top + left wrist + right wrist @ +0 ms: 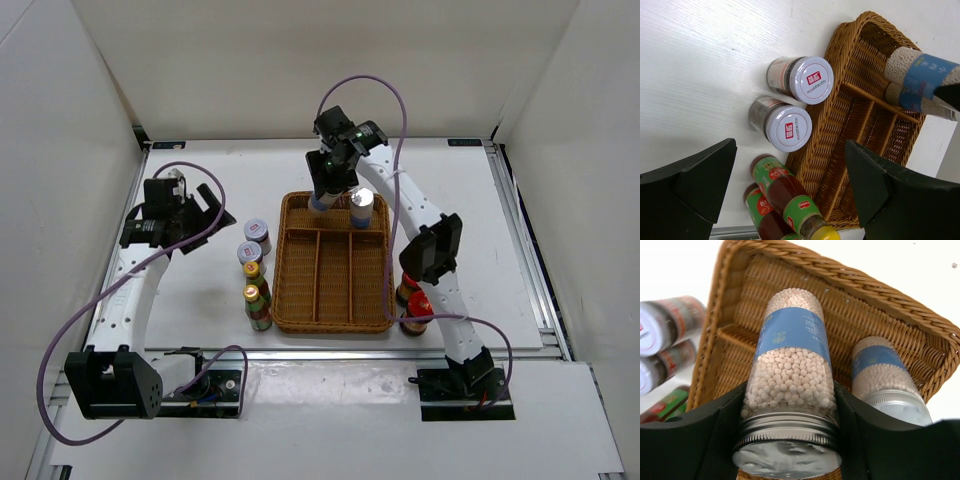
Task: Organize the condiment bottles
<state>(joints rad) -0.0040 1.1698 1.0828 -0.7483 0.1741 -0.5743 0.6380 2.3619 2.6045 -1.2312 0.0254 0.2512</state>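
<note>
The left gripper hangs wide open. Two white-lidded jars and two green bottles stand beside the wicker tray. The right gripper squeezes a silver-capped bottle at the tray's far end (its twin stands close by).

1. This is a robot lab test cell: plain white panels wall in a white table on three sides.
2. Metal rails frame the table's edges, as on a built rig.
3. Two arms are bolted at the near edge, and purple cables loop loose above them.
4. A wicker tray and small bottles sit there as props.
</note>
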